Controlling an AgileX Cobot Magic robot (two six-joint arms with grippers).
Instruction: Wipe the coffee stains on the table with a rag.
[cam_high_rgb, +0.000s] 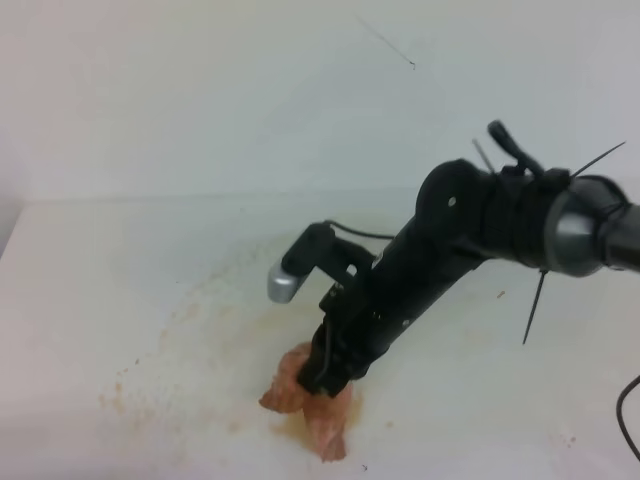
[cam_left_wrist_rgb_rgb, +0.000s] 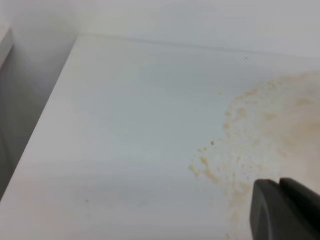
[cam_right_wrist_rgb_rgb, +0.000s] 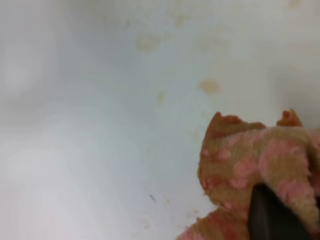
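The right hand (cam_high_rgb: 325, 385) pinches the rag (cam_high_rgb: 310, 405) low in the frame, pressing it onto the table (cam_high_rgb: 90, 300); soft, limp cloth, best gripped at its bunched top; coffee stains (cam_high_rgb: 190, 320) lie left.

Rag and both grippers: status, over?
Right gripper shut on rag, pressed to table. Left gripper out of view. Coffee stains remain left of rag. Nothing in the way.
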